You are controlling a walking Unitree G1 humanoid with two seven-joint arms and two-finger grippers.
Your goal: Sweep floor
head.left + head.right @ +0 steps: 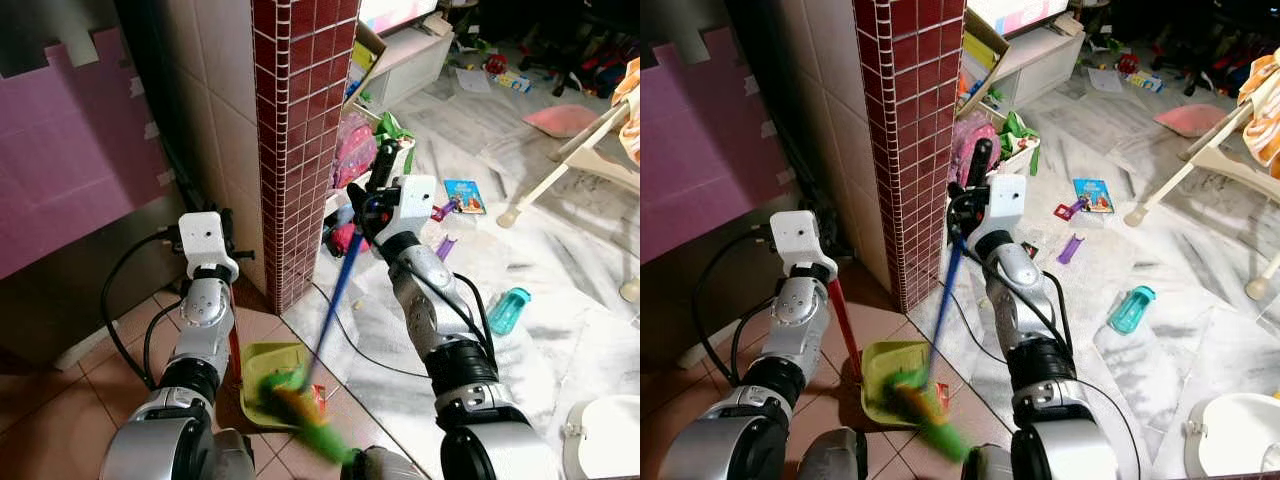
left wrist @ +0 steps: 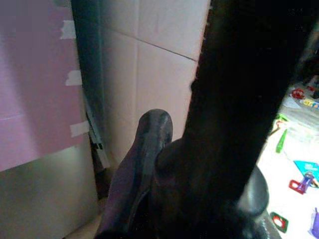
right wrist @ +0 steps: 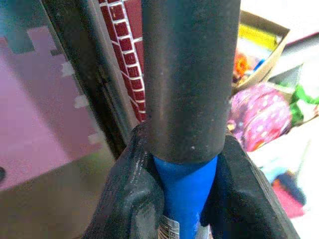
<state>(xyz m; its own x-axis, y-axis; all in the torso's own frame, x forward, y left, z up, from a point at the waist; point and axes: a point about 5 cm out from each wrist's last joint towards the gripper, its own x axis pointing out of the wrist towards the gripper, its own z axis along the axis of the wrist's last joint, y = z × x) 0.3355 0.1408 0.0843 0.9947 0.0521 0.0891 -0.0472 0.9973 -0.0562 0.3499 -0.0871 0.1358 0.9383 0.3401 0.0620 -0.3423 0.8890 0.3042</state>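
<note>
**A:** Green bristles sit closest to the head camera, right at the robot's feet — that's the broom [image 1: 330,290], its head lying against the lime dustpan [image 1: 268,385] on the terracotta tiles. Why that arrangement?

**B:** My guess: the pan is parked just beside the red-tiled pillar [image 1: 300,140] so the brush can pull debris into its mouth. A small red scrap [image 1: 318,396] sits at the pan's edge.

**A:** And the arms?

**B:** The right end effector [image 3: 187,199] is clamped on the broom's blue shaft, high up, which gives a long lever. The left end effector [image 1: 825,270] is raised over the pan's red upright handle [image 1: 845,330], seemingly steadying it, though whether its fingers are closed I cannot tell.

**A:** What do the wrist views add?

**B:** Right wrist view shows both black pads pressing the blue shaft, below a black sleeve. Head views instead give the marble floor [image 1: 560,260] beyond, strewn with toys and a teal bottle [image 1: 508,309].
</note>
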